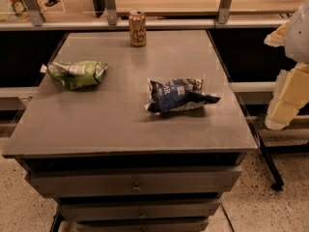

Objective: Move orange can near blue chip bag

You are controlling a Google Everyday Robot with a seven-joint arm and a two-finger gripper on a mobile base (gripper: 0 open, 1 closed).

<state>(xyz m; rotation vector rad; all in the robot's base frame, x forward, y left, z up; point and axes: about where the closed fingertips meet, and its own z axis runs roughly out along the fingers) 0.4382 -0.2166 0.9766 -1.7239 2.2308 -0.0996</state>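
Note:
The orange can (pixel 137 28) stands upright at the far edge of the grey table (pixel 120 124), near the middle of that edge. The blue chip bag (pixel 177 95) lies flat, right of the table's centre and well in front of the can. My gripper (pixel 282 105) hangs at the right edge of the view, beyond the table's right side and apart from both things. It holds nothing that I can see.
A green-and-white snack bag (pixel 76 73) lies on the left part of the table. A counter with metal posts (pixel 111 6) runs behind the table's far edge. Drawers (pixel 135 185) are below the tabletop. The floor is speckled (pixel 270 211).

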